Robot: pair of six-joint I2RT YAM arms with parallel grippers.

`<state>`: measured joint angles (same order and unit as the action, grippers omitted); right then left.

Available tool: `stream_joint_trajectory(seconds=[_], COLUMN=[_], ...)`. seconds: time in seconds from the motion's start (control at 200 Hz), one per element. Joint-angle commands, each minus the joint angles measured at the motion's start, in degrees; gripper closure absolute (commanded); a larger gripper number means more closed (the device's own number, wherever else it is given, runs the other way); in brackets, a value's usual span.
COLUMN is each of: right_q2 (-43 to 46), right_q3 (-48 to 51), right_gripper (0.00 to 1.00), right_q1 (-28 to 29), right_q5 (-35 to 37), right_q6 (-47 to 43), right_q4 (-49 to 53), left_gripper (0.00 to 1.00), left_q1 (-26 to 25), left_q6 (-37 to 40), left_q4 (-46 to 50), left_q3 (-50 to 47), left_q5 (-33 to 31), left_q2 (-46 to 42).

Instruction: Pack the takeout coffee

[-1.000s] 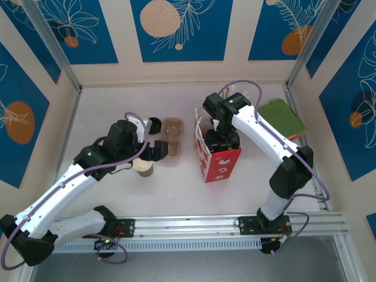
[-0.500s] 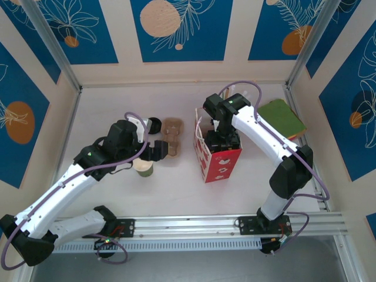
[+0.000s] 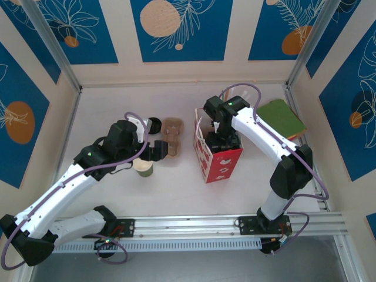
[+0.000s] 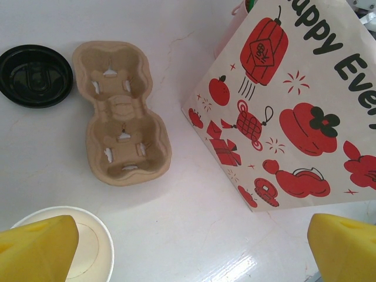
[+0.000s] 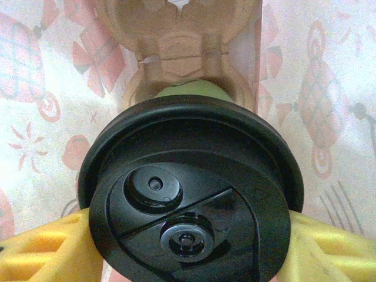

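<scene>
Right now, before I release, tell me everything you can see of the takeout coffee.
The takeout coffee is seen from above: a round glossy black plastic lid with a sip hole, and a sliver of green paper cup past its far edge. It sits upright between the yellow fingers of the right gripper, inside the red-and-white bag, above a brown pulp carrier; whether it touches the carrier is hidden.

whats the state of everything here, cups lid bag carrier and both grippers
takeout coffee: lidded, gripped, down inside the bag
right gripper: shut on the takeout coffee
left gripper: open, holding nothing
red-and-white bag: upright, top open
lidless cup: upright, uncovered
loose lid: lying apart, on no cup
cup carrier: empty, lying flat
</scene>
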<state>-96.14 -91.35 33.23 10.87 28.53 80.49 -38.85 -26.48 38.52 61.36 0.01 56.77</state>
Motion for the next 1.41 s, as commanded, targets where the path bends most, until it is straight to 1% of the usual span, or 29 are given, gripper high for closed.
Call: stream_joint_trajectory(seconds=[0.0, 1.4], right_q2=[1.71, 1.79], right_q3=[1.01, 2.03], right_gripper=[0.35, 0.35], right_q1=[-0.44, -1.07], right_q5=[-1.12, -1.62], right_q6=[-0.33, -0.67], right_q4=[0.24, -0.52], left_gripper=[0.0, 0.0], left_q1=[0.65, 0.62], left_q6=[1.06, 1.28], left_q4=[-0.81, -1.78], left_q3=[-0.15, 0.18], left_q5=[1.04, 1.83], left_q2=[-0.51, -0.03])
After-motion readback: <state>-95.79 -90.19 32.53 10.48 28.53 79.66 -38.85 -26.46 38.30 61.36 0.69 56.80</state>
